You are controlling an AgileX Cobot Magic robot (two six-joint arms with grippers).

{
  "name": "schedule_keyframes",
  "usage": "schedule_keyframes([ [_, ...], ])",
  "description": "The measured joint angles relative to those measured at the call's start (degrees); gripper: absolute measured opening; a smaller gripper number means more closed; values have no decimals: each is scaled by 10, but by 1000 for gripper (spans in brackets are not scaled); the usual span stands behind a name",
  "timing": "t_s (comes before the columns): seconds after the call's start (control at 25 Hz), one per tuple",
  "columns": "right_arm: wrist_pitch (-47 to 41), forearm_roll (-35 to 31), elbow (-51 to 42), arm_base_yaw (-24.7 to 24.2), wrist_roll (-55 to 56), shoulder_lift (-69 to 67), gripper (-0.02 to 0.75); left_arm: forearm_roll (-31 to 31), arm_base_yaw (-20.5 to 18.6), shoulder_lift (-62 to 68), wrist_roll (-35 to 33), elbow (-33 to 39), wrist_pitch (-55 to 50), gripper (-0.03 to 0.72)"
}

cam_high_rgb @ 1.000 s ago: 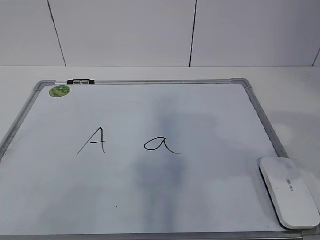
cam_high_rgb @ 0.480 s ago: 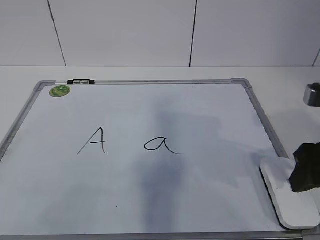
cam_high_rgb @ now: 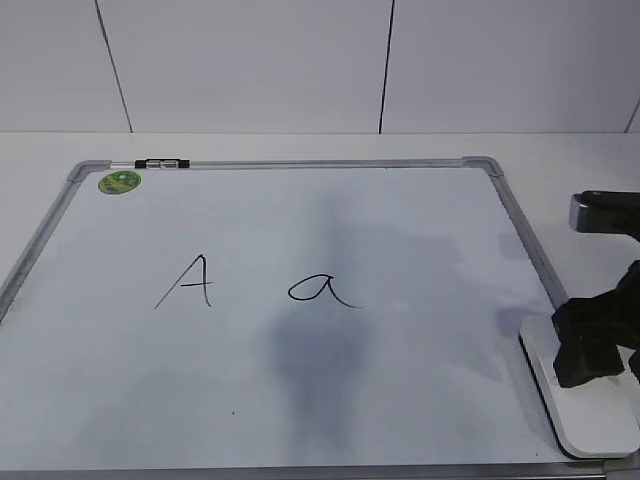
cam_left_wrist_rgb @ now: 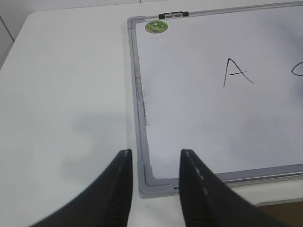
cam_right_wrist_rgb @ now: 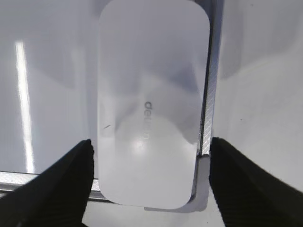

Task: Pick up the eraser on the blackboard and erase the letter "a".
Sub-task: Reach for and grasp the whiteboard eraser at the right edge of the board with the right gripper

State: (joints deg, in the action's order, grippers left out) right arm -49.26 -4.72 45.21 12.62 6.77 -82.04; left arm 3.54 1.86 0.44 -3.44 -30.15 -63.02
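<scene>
The white eraser (cam_high_rgb: 583, 410) lies on the near right corner of the blackboard (cam_high_rgb: 300, 200), partly over the frame. It fills the right wrist view (cam_right_wrist_rgb: 151, 94). My right gripper (cam_high_rgb: 600, 345) hangs over the eraser, and in its wrist view (cam_right_wrist_rgb: 150, 163) the open jaws stand wide on either side of the block without touching it. The cursive letter "a" (cam_high_rgb: 320, 290) sits mid-board, right of a capital "A" (cam_high_rgb: 190, 282). My left gripper (cam_left_wrist_rgb: 154, 161) is open and empty above the board's near left corner (cam_left_wrist_rgb: 149, 182).
A green sticker (cam_high_rgb: 120, 182) and a small black clip (cam_high_rgb: 161, 162) mark the far left corner of the blackboard. The board lies on a white table (cam_high_rgb: 580, 150) in front of a white panelled wall. In the left wrist view the table (cam_left_wrist_rgb: 66, 94) extends left of the board.
My right gripper came into the exterior view from the right edge and moved left over the eraser. The eraser and the letters have not moved.
</scene>
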Motion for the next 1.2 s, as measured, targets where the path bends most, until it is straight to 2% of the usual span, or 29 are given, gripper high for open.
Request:
schedule_keyframes([
  [0.32, 20, -1, 0, 0, -5, -14, 655, 0, 0, 0, 0, 0, 0, 236],
  [0.84, 22, -15, 1, 0, -9, -46, 661, 0, 0, 0, 0, 0, 0, 236],
  [1.2, 56, -21, 1, 0, -9, -79, 661, 0, 0, 0, 0, 0, 0, 236],
])
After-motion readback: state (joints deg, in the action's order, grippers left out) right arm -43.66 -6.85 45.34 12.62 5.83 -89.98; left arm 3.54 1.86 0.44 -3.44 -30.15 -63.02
